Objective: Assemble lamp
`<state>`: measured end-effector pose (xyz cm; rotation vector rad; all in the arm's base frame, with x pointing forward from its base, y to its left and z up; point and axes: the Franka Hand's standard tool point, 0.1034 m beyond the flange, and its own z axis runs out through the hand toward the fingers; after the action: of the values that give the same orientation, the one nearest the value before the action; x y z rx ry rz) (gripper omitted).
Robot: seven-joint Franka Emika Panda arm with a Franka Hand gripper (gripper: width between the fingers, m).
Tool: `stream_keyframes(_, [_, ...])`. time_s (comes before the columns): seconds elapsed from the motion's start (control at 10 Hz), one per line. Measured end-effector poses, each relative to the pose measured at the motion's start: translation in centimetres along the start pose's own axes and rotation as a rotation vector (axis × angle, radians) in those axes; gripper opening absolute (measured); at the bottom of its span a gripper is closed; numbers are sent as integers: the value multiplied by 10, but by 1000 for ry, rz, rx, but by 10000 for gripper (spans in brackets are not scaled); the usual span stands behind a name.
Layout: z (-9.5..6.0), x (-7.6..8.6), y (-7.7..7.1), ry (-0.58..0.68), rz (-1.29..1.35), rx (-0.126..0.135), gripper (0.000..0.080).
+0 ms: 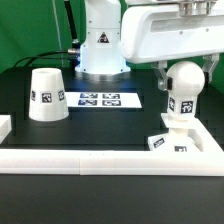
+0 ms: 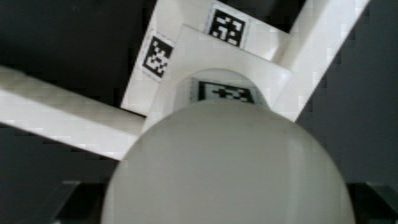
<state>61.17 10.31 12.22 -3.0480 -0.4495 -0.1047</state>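
The chief risk, as I judge it, is that the bulb meets the base crooked. Its tagged stem stands on or just above the flat square, and if the stem is not lined up with its seat, a push or a turn could jam it. It could also drag the light base across the table, since only the white rail just beside the base seems to hold it in place. A smooth ball is also a poor thing to grip, and under a twisting load it may slip or roll between the fingers. The gripper straddles the ball of the bulb with one finger on each side. It appears to be pinching the ball, though the exterior view is too coarse to show the contact itself; in the wrist view the bulb fills the lower middle, with a dark pad showing on either side. The bulb hangs upright directly below the hand, its stem pointing down at the base. The shade stands well apart at the exterior view's left, beyond the marker board.
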Motion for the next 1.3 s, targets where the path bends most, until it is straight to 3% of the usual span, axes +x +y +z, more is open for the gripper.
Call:
stream_keyframes(0.8, [1,-3,7,-12,752,3,579])
stream_keyframes(1.3, [4,-6,-3,-40,1185,0,579])
